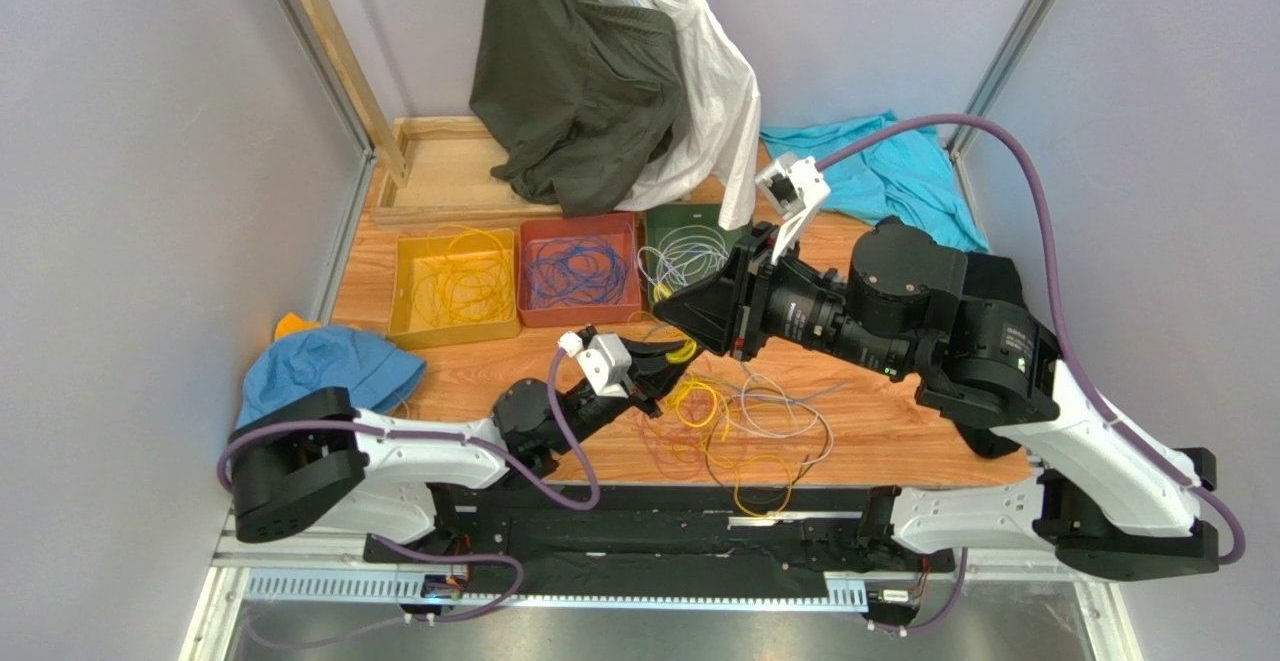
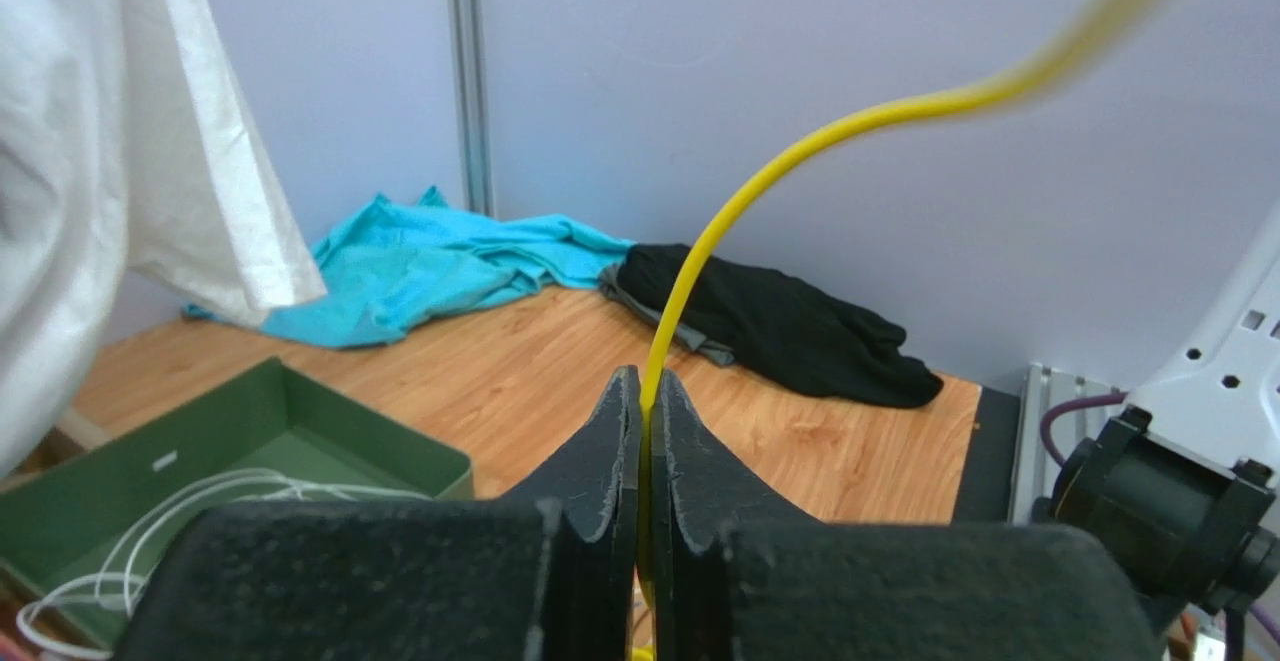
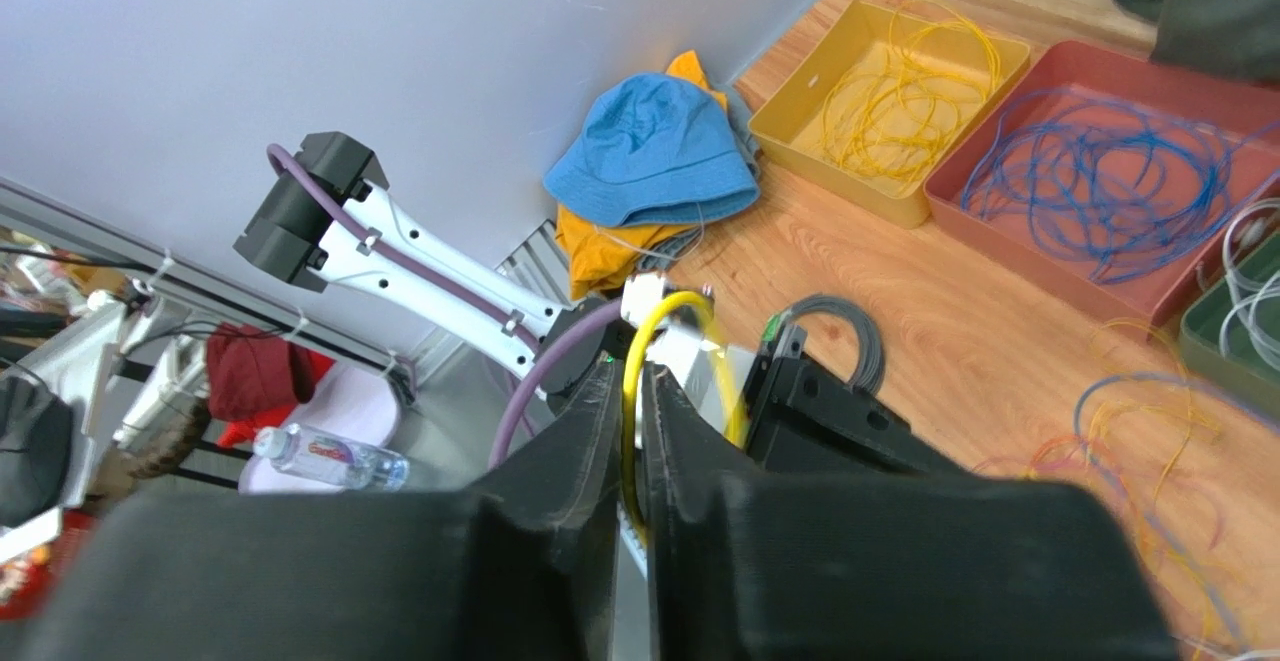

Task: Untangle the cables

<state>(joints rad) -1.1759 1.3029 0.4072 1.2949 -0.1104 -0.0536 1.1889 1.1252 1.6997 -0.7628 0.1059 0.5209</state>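
A loose tangle of yellow, white, orange-red and dark cables (image 1: 739, 429) lies on the wooden table in front of the arms. My left gripper (image 1: 657, 367) is shut on a yellow cable (image 1: 685, 349) at the tangle's left edge. In the left wrist view the cable (image 2: 781, 151) rises from between the closed fingertips of the left gripper (image 2: 646, 391). My right gripper (image 1: 672, 316) is just above the left one and is shut on the same yellow cable. In the right wrist view the right gripper (image 3: 633, 387) pinches a short yellow loop (image 3: 661, 309).
Three bins stand behind the tangle: a yellow bin (image 1: 451, 337) with yellow cables, a red bin (image 1: 579, 316) with blue cables, a green bin (image 1: 684, 213) with white cables. A blue hat (image 1: 331, 369) lies left. Hanging clothes (image 1: 601, 61) and a teal cloth (image 1: 902, 166) are behind.
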